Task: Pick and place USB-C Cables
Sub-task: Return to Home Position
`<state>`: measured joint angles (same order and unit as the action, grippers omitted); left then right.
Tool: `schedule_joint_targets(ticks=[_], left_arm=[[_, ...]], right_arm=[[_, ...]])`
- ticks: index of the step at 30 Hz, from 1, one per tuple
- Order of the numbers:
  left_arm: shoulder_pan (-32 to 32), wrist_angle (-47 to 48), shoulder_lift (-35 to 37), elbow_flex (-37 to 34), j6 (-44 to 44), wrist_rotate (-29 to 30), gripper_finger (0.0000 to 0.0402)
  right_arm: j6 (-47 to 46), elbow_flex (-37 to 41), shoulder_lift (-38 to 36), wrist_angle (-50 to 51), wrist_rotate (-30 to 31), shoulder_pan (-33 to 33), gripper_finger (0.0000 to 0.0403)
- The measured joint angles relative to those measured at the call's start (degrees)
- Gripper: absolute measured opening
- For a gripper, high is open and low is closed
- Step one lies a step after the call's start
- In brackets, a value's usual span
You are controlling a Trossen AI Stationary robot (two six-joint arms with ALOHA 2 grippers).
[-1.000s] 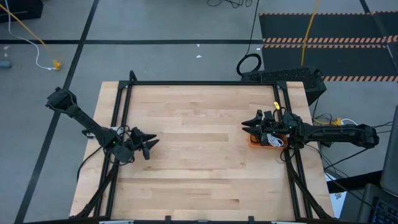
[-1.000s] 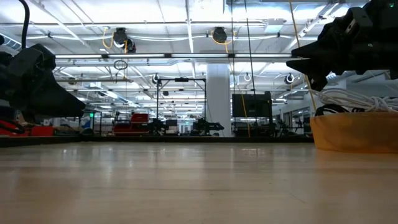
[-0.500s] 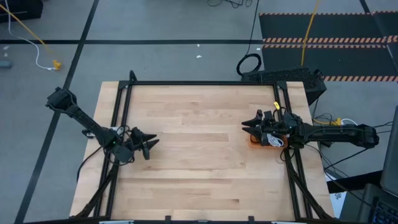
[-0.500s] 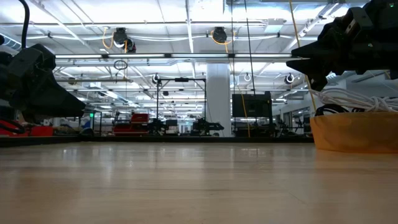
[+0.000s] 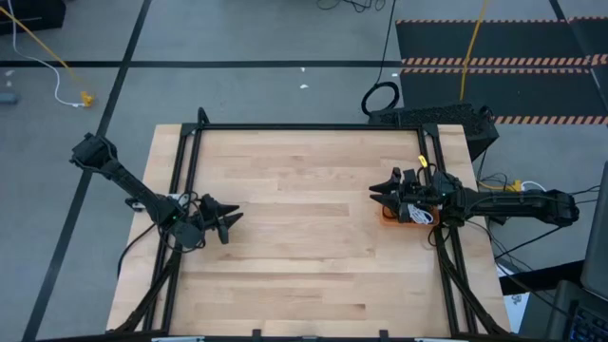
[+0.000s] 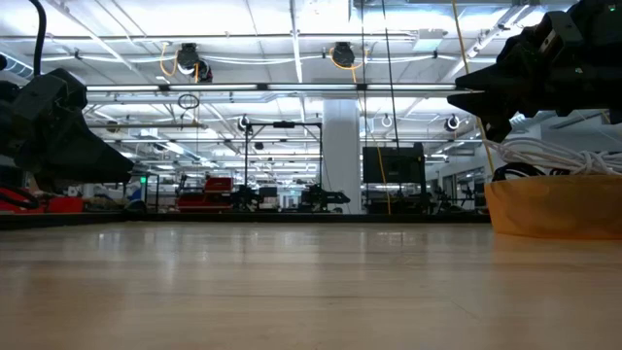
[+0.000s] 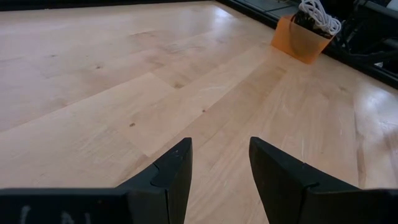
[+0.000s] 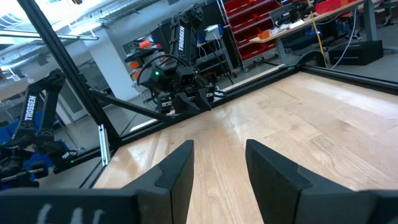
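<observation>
table (image 5: 304, 237): pale wood, smooth, satin | bin (image 7: 303, 43): orange matt plastic | frame (image 5: 313, 126): black metal

- I see the bin (image 5: 389, 217) on the table (image 5: 304, 275), at its right edge, about midway along.
- Cables (image 7: 317, 11) lie in the bin, heaped above its rim.
- Right gripper (image 5: 376, 195) hangs above the bin, tips reaching toward table centre.
- Left gripper (image 5: 231, 224) sits near my left edge, well apart from the bin.

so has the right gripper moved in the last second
No. The right gripper sits in the same spot above the orange bin, beside the black frame rail.
</observation>
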<state>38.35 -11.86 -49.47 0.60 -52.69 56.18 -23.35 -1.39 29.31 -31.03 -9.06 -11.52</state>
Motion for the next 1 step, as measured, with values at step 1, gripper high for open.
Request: schedule_joint_targets(ticks=[1], left_arm=[[0.0, 0.0, 0.0, 0.0, 0.0, 0.0, 0.0161]], right_arm=[[0.0, 0.0, 0.0, 0.0, 0.0, 0.0, 0.0139]])
